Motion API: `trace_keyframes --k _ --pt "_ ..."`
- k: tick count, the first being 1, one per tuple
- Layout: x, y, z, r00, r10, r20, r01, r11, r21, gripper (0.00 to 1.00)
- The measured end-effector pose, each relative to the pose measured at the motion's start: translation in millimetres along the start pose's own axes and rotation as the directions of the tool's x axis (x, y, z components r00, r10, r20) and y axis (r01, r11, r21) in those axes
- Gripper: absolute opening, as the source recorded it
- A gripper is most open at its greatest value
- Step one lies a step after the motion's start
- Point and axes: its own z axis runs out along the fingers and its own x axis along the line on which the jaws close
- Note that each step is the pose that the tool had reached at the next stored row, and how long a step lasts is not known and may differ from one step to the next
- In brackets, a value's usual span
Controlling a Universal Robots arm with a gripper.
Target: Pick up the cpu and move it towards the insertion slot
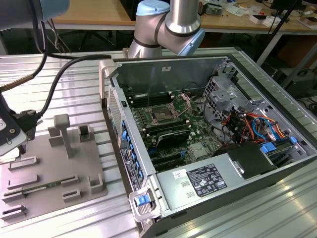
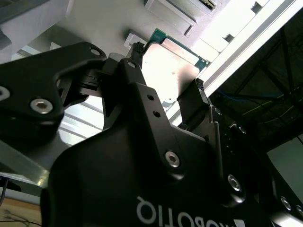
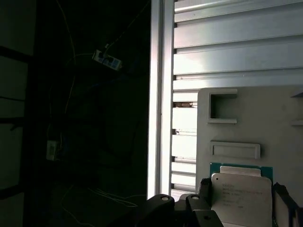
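Observation:
The cpu (image 3: 241, 194), a flat square chip with a silvery top and a thin green border, lies between my gripper's (image 3: 241, 189) two black fingertips in both wrist views. The fingers (image 2: 199, 92) press against opposite edges of the cpu (image 2: 173, 66), so the gripper is shut on it. In the exterior view my gripper (image 1: 15, 141) hangs at the far left, over the left end of the grey tray (image 1: 54, 168). The insertion slot (image 1: 161, 115) is a dark square socket with a shiny frame and raised load plate, inside the open computer case well to the exterior view's right.
The grey tray (image 3: 246, 118) has raised posts and rectangular pockets. A ribbed metal tabletop (image 3: 227, 47) ends at an edge rail (image 3: 158, 94) beside the gripper. The open case (image 1: 208, 134) holds memory slots, cables and a power supply. A black cable (image 1: 54, 84) trails from the arm.

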Motion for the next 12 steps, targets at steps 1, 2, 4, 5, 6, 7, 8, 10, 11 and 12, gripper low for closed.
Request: trace_keyframes --k 1,2,4,5,6,7,8,10,11,12 --pt "0.0 0.1 -1.2 1.0000 0.000 0.0001 0.000 1.0000 0.0000 0.55" --pt "0.1 0.1 -3.0 1.0000 0.000 0.0000 0.000 1.0000 0.0000 0.55" --pt "0.1 0.3 -7.7 1.0000 0.000 0.0001 0.000 1.0000 0.0000 0.55" --pt "0.2 0.4 -9.8 1.0000 0.000 0.0000 0.000 1.0000 0.0000 0.55" --pt "0.2 0.4 -11.6 1.0000 0.000 0.0000 0.000 1.0000 0.0000 0.55" --pt "0.3 0.5 -13.4 1.0000 0.000 -0.0001 0.000 1.0000 0.0000 0.55" --pt "0.3 0.5 -14.2 1.0000 0.000 0.0000 0.000 1.0000 0.0000 0.55" --pt "0.4 0.8 -19.6 1.0000 0.000 0.0000 0.000 1.0000 0.0000 0.55" --pt "0.4 0.8 -21.1 1.0000 0.000 0.0000 0.000 1.0000 0.0000 0.55" --pt "0.4 0.9 -22.0 1.0000 0.000 0.0000 0.000 1.0000 -0.0001 0.55"
